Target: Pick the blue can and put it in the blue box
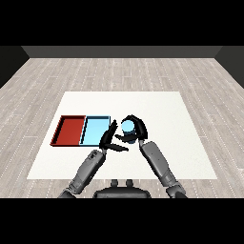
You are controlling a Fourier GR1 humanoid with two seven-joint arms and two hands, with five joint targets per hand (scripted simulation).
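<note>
Even, bright light falls across the white table (157,109) and the pale plank floor (119,71), with no glare or hot spots. The far wall (119,51) stays dark grey. No cast shadows are visible on the table, and straight edges hold true toward the frame's sides.

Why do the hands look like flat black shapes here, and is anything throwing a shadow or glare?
Head view: lighting is even, with no glare on the white table; no clear shadows show; the black right hand curled round the blue can and the left hand show little shading; the floor darkens toward the far wall.
</note>
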